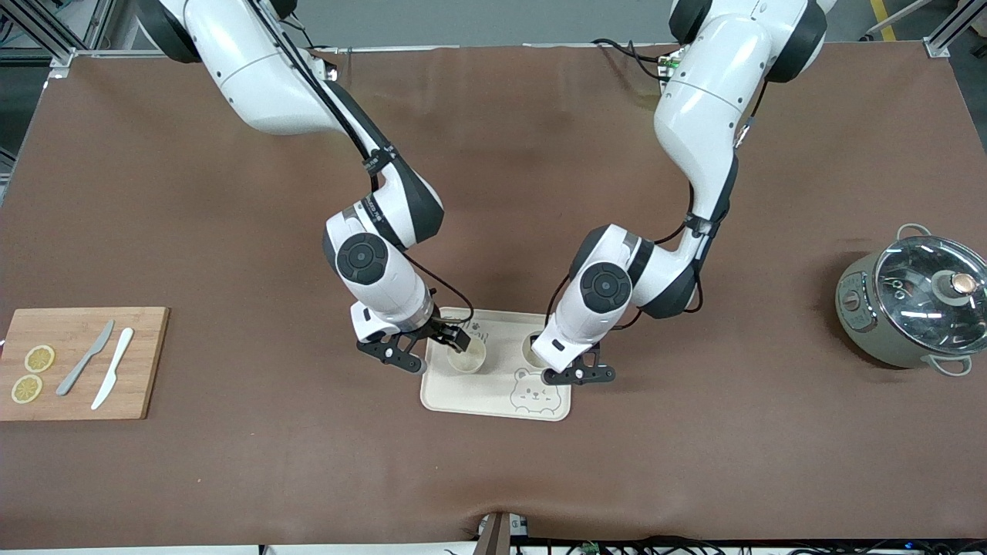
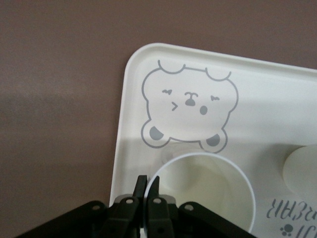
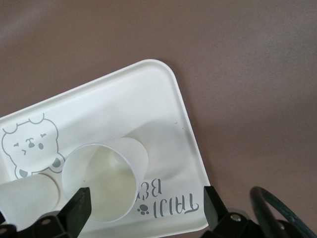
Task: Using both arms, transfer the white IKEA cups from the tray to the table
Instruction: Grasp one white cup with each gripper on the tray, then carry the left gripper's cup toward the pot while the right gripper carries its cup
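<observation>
A cream tray (image 1: 463, 401) with a bear drawing (image 1: 535, 391) sits mid-table on the brown mat (image 1: 231, 478). Toward the right arm's end lies a wooden cutting board (image 1: 146, 370) — two lemon slices (image 1: 39, 358), a grey knife (image 1: 85, 358) and a white knife (image 1: 112, 378) on it. Toward the left arm's end stands a grey pot (image 1: 864, 324) under a glass lid (image 1: 929, 289).

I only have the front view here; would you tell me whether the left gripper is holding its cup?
Observer: Yes, the left gripper is shut on the rim of the cup.
Operator: Thank you. And the right one?
Observer: The right gripper is open, still above the other cup.
Operator: Is anything inside the cups?
Observer: No, both look empty.
</observation>
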### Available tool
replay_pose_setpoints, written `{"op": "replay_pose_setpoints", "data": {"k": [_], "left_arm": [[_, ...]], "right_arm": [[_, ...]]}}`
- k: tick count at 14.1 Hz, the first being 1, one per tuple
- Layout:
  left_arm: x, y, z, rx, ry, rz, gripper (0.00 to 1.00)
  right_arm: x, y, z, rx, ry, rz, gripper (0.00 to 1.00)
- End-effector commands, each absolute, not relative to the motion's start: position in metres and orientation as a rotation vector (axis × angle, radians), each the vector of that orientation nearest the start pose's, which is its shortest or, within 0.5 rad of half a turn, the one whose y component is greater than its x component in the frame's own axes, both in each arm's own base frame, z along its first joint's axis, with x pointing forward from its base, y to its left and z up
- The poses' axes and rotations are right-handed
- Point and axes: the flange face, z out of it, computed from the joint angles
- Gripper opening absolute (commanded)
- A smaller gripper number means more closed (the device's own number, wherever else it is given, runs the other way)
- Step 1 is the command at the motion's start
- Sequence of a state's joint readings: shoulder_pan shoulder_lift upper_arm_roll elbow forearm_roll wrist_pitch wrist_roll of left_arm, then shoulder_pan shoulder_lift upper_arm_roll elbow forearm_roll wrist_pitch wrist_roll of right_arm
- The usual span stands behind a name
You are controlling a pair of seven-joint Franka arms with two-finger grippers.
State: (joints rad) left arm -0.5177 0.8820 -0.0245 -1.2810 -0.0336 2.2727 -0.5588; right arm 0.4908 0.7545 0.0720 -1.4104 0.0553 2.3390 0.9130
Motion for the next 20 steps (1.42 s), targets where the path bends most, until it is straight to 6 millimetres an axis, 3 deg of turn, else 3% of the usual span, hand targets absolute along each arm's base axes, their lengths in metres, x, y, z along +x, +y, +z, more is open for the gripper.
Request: {"op": "replay_pose_setpoints", "data": {"k": [1,4,6,7,8,10,13,17,20], "left_arm": [[0.654,-0.367,0.272,-3.144,-0.104,-0.058,0.00],[0.658,-0.337,0.318,-3.151,-0.144,-0.096,0.00],[0.658,-0.261,0.349,-3.161,-0.148,-0.160,0.00],[0.649,-0.217,0.354,-3.173,-0.091,-0.235,0.00],[0.640,-0.174,0.348,-3.173,-0.046,-0.253,0.00],[0.631,-0.131,0.338,-3.161,0.001,-0.203,0.00],[0.623,-0.090,0.341,-3.149,0.000,-0.157,0.00],[0.608,-0.076,0.342,-3.133,-0.045,0.095,0.00],[0.615,-0.058,0.332,-3.221,-0.147,0.122,0.00]], "right_arm": [[0.639,0.396,0.262,-2.894,0.615,-0.123,1.00],[0.634,0.402,0.252,-2.902,0.600,-0.119,1.00],[0.633,0.403,0.245,-2.904,0.599,-0.115,1.00],[0.633,0.403,0.242,-2.903,0.602,-0.117,1.00],[0.632,0.404,0.239,-2.904,0.600,-0.115,1.00],[0.629,0.408,0.232,-2.911,0.593,-0.106,1.00],[0.630,0.408,0.222,-2.903,0.593,-0.120,1.00],[0.629,0.409,0.218,-2.907,0.588,-0.118,1.00],[0.630,0.408,0.218,-2.906,0.590,-0.118,1.00]]}}
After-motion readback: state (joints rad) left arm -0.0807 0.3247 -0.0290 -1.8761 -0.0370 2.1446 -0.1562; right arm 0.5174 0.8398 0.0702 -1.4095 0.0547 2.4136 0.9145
